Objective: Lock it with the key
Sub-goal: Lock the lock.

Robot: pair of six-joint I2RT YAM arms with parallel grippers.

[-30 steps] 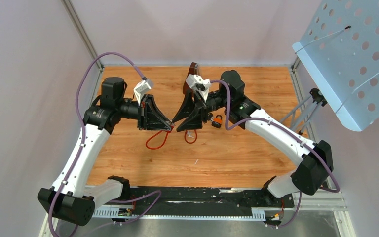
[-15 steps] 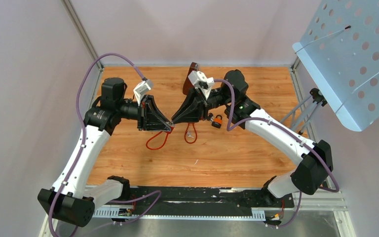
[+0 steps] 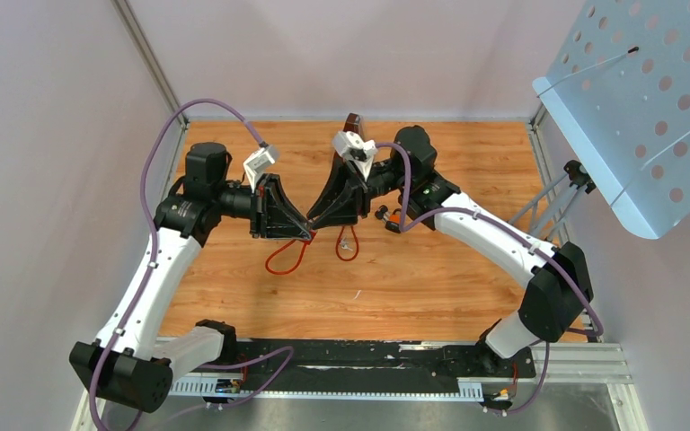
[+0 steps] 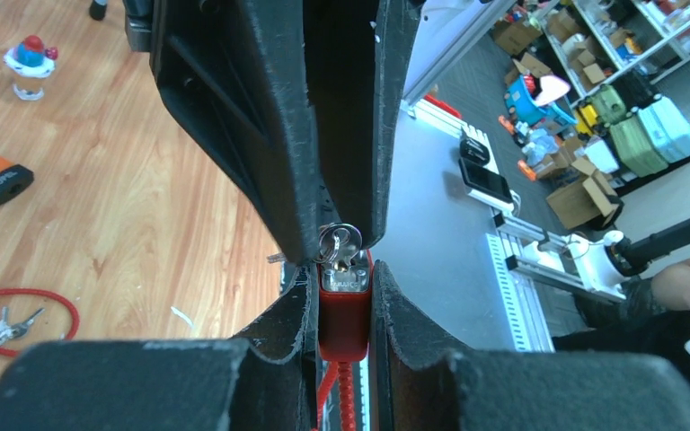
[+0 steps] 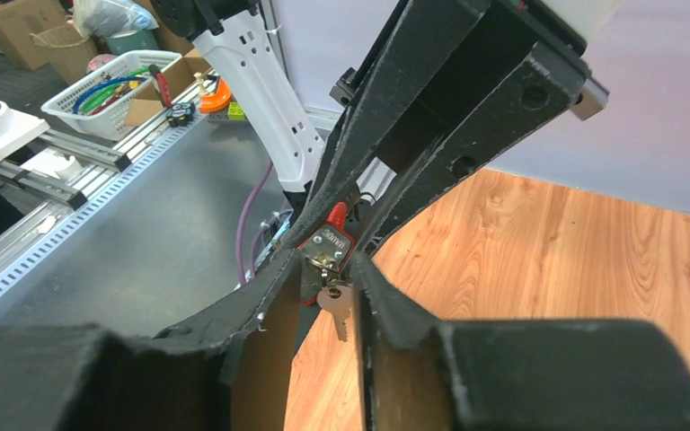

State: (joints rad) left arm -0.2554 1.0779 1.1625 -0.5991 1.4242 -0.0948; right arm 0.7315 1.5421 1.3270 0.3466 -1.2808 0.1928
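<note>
My left gripper (image 3: pixel 306 233) is shut on a red padlock (image 4: pixel 345 310) and holds it above the table, keyhole end pointing at the right arm. The lock's red cable (image 3: pixel 283 258) hangs above the wood. A silver key (image 4: pixel 340 244) sits in the keyhole, and a spare key (image 5: pixel 335 310) dangles from its ring. My right gripper (image 3: pixel 314 224) meets the left one tip to tip. Its fingertips (image 5: pixel 304 262) close around the key head at the padlock's face (image 5: pixel 331 241). The left gripper (image 4: pixel 341 269) grips the lock body on both sides.
An orange padlock (image 3: pixel 395 215) lies on the wood just right of the right gripper. A second red cable loop with keys (image 3: pixel 349 244) lies below the grippers. A small red and blue figure (image 4: pixel 29 63) stands further back. A perforated blue panel (image 3: pixel 647 108) overhangs the right side.
My right gripper was partly open a second ago. It has swung left and narrowed onto the key at the padlock. The left arm has stayed still.
</note>
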